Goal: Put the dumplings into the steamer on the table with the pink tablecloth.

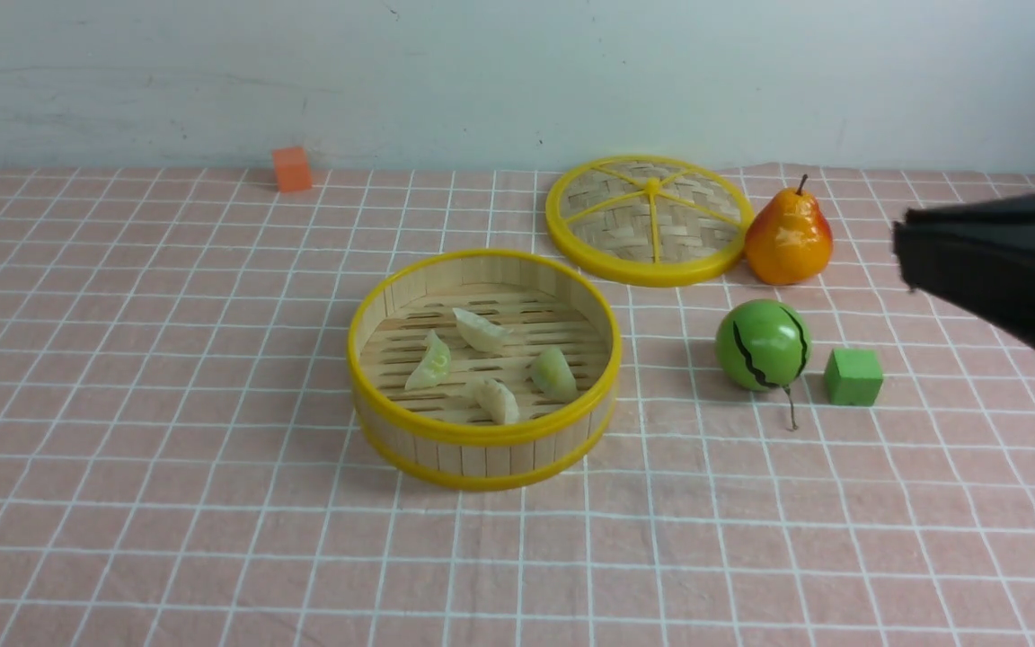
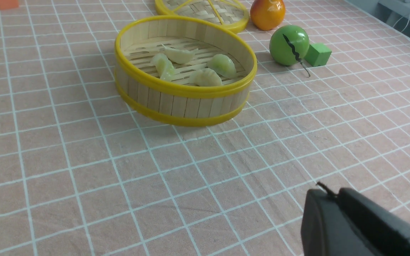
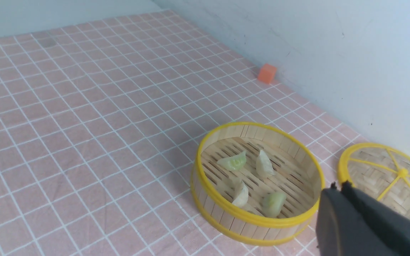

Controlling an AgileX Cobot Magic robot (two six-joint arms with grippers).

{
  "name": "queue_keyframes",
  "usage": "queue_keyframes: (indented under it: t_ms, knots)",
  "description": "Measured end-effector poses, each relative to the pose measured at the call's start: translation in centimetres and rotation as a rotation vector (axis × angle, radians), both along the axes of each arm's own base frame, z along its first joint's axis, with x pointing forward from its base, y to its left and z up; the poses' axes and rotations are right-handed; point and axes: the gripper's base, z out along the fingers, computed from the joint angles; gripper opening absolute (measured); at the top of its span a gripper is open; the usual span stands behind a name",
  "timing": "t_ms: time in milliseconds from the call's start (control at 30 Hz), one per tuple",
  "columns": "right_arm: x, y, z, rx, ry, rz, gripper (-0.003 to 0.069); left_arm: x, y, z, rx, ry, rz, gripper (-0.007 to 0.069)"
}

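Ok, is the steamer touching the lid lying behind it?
Apart. The right wrist view shows a strip of pink tablecloth between the steamer wall and the lid rim.

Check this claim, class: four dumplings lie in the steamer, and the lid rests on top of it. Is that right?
No. Four dumplings do lie in the steamer, but the lid lies on the cloth behind it, beside the pear, as the front view shows.

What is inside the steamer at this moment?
Four dumplings lie on the slatted floor of the steamer; nothing else is visible. Its near wall hides a strip of floor along the front.
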Motion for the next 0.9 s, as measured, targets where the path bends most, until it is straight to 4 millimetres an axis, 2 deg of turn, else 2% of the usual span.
queue_keyframes:
  t_ms: [100, 267, 567, 700, 767, 800, 833, 900]
  knots:
    - [-1.5, -1.2, -0.6, 0.015, -0.019, 0.001, -0.0009, 0.0, 0.0, 0.0, 0.0, 0.0, 0.0, 0.0042]
    - [-2.9, -2.4, -1.3, 0.02, -0.028, 0.003, -0.0003, 0.0, 0.0, 0.0, 0.0, 0.0, 0.0, 0.0043]
    - [-3.2, -2.6, -2.2, 0.004, -0.007, 0.005, 0.0001, 0.0, 0.0, 0.0, 0.0, 0.001, 0.0, 0.0043]
    - [-3.7, -2.7, -3.3, 0.037, 0.029, 0.016, 0.0002, 0.0, 0.0, 0.0, 0.001, 0.0, 0.0, 0.0043]
    - [-4.3, -3.5, -5.2, 0.072, 0.026, -0.02, -0.0013, 0.0, 0.0, 0.0, 0.001, 0.0, 0.0, 0.0043]
    - [-4.3, -3.6, -5.3, 0.074, 0.023, -0.026, -0.0015, 0.0, 0.0, 0.0, 0.001, 0.0, 0.0, 0.0043]
    - [-4.5, -4.6, -7.1, 0.116, 0.019, -0.101, -0.0021, 0.0, 0.0, 0.0, 0.001, 0.0, 0.0, 0.0043]
    - [-4.6, -5.4, -8.6, 0.165, 0.015, -0.192, -0.0021, 0.0, 0.0, 0.0, 0.001, 0.0, 0.0, 0.0045]
